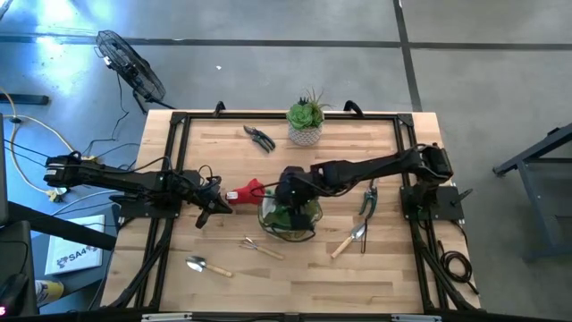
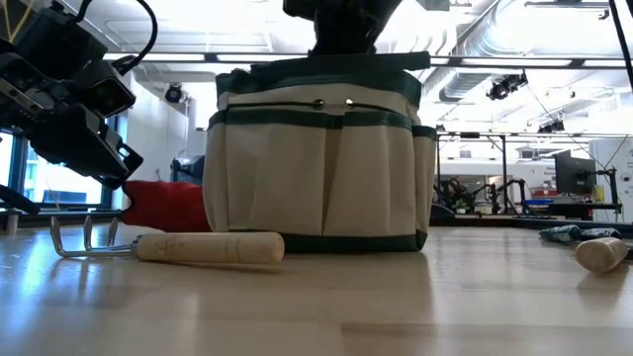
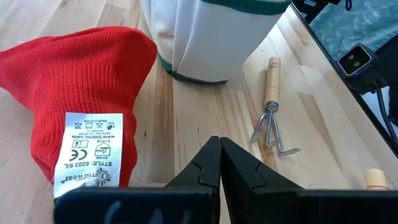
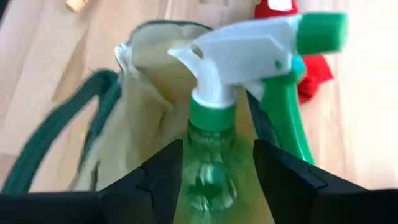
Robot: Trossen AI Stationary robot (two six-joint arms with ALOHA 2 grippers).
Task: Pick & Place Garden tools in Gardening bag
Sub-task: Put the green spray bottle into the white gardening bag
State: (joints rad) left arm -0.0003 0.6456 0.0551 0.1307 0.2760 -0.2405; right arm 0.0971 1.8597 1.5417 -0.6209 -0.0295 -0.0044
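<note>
Right wrist view, green spray bottle [image 4: 214,155] gripped by right claw [image 4: 214,177] over gardening bag [image 4: 143,93], left claw [image 3: 219,163] closed beside red glove [image 3: 74,106].

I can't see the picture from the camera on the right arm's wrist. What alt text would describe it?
A green spray bottle with a white trigger head stands between the two dark fingers of the right end effector, over the open top of the tan, green-trimmed bag. A red glove lies on the wooden table just beyond the bag.
</note>
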